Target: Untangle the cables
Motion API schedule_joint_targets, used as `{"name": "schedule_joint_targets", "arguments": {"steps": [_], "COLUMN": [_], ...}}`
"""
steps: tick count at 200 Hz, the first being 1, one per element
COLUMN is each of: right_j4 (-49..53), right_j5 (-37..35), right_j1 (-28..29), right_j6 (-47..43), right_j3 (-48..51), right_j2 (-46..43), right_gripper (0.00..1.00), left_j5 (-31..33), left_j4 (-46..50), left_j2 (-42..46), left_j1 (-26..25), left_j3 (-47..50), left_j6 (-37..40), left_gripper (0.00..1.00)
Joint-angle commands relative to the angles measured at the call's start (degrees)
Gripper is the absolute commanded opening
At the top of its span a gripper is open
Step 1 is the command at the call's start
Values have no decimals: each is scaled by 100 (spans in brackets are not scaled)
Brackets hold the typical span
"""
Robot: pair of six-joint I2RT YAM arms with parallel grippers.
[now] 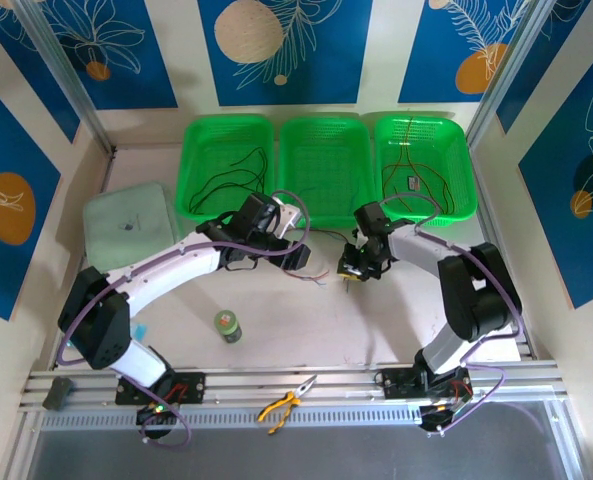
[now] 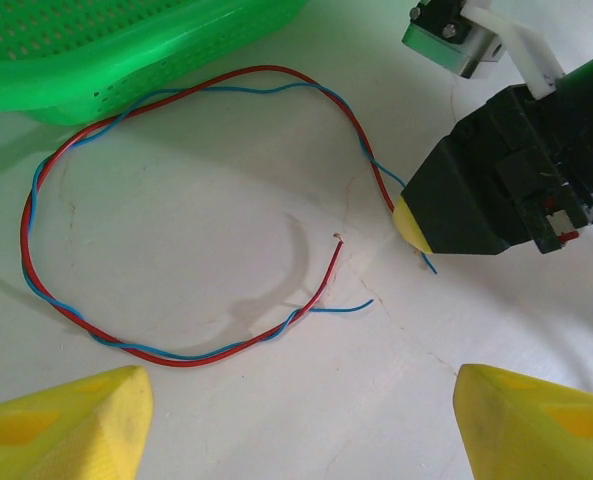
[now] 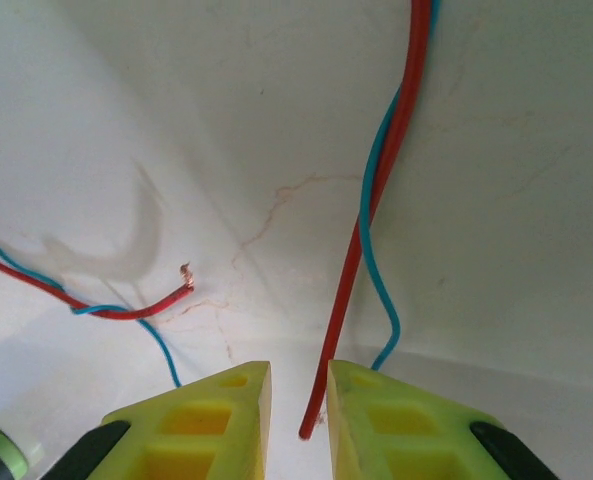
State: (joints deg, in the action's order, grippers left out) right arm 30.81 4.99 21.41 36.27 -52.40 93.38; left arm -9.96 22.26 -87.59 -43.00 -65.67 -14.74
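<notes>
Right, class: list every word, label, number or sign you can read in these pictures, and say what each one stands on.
None can be read.
small green jar: its label is too small to read.
pale green mat: it carries a dark mark, too small to read.
small tag in the right green basket: too small to read.

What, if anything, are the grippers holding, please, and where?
Left gripper: nothing. The red cable's end lies between the right gripper's fingers; a grip there cannot be confirmed.
</notes>
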Motion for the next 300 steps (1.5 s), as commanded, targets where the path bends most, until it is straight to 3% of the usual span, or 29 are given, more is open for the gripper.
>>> {"name": "schedule_joint_targets", "arguments": {"steps": [1,56,115,191,246,300], "right_j4": [36,27,346,954,1230,1452], "right_j5": [144,360,-34,-587,-39,467], "right_j1": [-62,-95,-39,358,281,173], "right_j6": [19,-30,-128,-252,121,614], "right_j3": [-71,-203,-431,-1014,-652,-148], "right_j2": [137,405,756,1210,-272,-1960], "right_gripper": [23,21,20,1,0,0], "left_j5": [81,77,167,336,-286,-819], "left_j4": [-15,-13,3,41,-710,-815], "left_j2": [58,25,67,159,616,956], "left_j1": [-48,-42,-47,-55,-40,8], "left_j3": [-102,-251,-223,-127,317,295], "left_j6": [-7,-23,-20,127,35,12], "left_gripper": [79,79,79,79,83,84]}}
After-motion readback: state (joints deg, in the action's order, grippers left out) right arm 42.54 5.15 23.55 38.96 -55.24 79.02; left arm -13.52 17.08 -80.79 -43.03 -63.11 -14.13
